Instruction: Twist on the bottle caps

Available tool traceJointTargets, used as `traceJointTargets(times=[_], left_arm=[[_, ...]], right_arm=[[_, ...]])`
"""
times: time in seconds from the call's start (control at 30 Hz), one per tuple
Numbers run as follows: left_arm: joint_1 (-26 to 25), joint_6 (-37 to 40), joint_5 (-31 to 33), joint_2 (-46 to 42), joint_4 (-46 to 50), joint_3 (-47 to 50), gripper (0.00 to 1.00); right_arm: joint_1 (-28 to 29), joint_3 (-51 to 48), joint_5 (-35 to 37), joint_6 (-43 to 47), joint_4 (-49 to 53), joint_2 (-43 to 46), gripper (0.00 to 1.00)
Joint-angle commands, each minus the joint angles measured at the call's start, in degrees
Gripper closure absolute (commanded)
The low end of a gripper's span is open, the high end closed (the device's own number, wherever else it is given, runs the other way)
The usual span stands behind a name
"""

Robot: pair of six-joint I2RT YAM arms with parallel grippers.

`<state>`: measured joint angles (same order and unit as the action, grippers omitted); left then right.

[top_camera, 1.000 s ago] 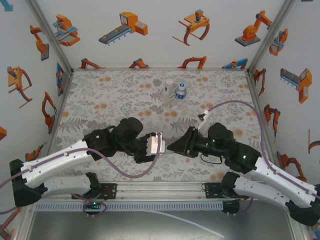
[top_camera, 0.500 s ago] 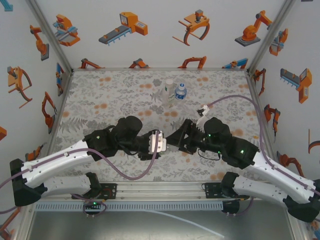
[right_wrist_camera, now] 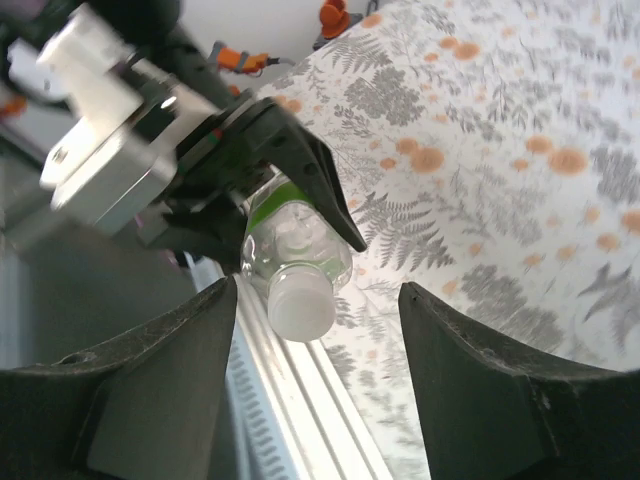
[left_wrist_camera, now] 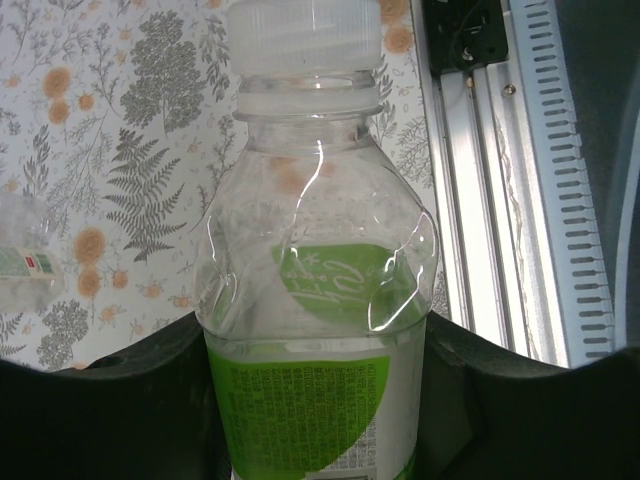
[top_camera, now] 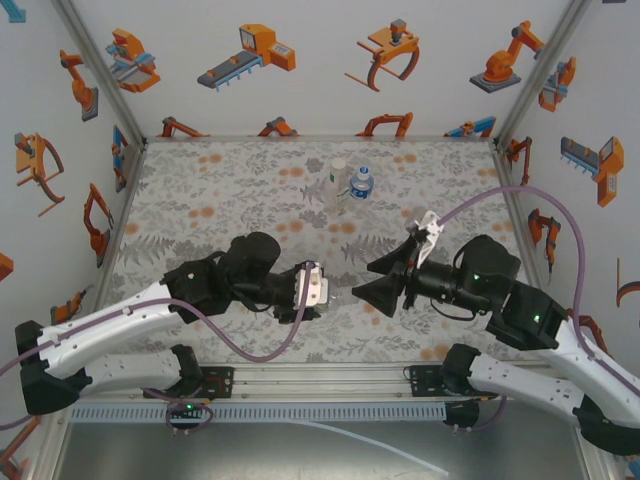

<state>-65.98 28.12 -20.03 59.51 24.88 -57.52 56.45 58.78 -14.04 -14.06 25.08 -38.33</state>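
Observation:
My left gripper point(top_camera: 308, 290) is shut on the green-labelled bottle point(left_wrist_camera: 318, 330), gripping its label between both fingers point(left_wrist_camera: 120, 400). The bottle is held above the table, neck toward the right arm, and a white bottle cap point(left_wrist_camera: 305, 30) sits on it. My right gripper point(top_camera: 362, 288) faces that cap point(right_wrist_camera: 300, 305) from a short way off. It is open with nothing between its fingers point(right_wrist_camera: 170, 390). Two more bottles stand at the back of the table: a white-labelled one point(top_camera: 339, 182) and a squat blue-labelled one point(top_camera: 362, 184), both capped.
The floral table point(top_camera: 220, 200) is walled on three sides. An aluminium rail point(left_wrist_camera: 500, 200) runs along the near edge under the held bottle. A clear labelled bottle point(left_wrist_camera: 22, 255) peeks in at the left edge of the left wrist view.
My right gripper, partly open a second ago, closed in on the cap, then opened and drew back to the right. The left gripper kept hold of the bottle and barely moved.

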Motion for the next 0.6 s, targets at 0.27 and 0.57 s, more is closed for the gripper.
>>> traceJointTargets(times=[0.27, 0.57], left_arm=[[-0.2, -2.7, -3.7, -0.8, 1.5, -1.0, 1.00], [-0.2, -2.9, -4.0, -0.6, 1.5, -1.1, 1.00]], right_arm=[[0.5, 1.4, -20.1, 36.5, 5.2, -2.7, 0.46], [0.5, -0.8, -18.5, 36.9, 2.5, -3.7, 0.53]])
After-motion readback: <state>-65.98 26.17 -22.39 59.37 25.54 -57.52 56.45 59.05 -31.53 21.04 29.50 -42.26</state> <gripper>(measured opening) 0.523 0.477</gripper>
